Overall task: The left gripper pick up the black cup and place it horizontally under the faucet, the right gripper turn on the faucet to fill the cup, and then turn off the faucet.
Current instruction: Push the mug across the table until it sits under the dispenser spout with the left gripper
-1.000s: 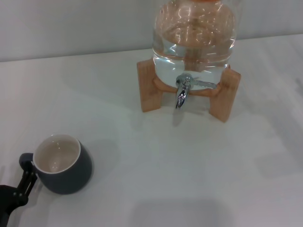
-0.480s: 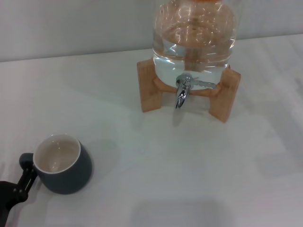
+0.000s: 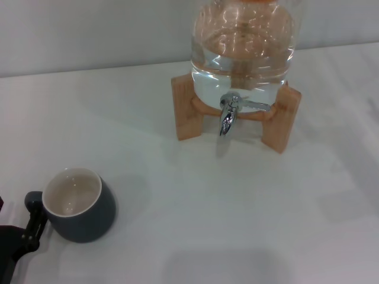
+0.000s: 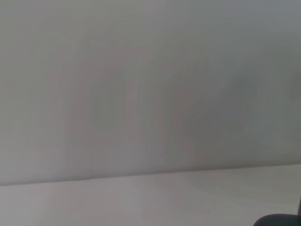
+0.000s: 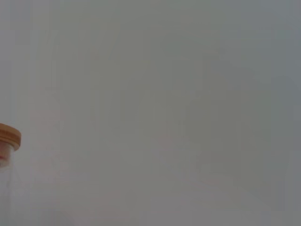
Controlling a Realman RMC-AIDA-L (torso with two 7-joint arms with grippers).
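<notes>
Squat slate-black ceramic cup point(image 3: 78, 205): rigid, glossy, probably slippery and breakable; best held by loop handle, beside black left gripper point(image 3: 26, 234), finger state indiscernible.

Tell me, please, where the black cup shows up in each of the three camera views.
Head view: the black cup stands upright at lower left, the left gripper at its handle.
Left wrist view: not clearly in it.
Right wrist view: not in it.
Shared landmark: the water jug; its lid edges into the right wrist view.

Looks like a lab test setup: bare white worktop point(image 3: 177, 236), blank grey wall point(image 3: 89, 35), only staged props, a water jug point(image 3: 243, 47) on wooden stand point(image 3: 186, 109).
</notes>
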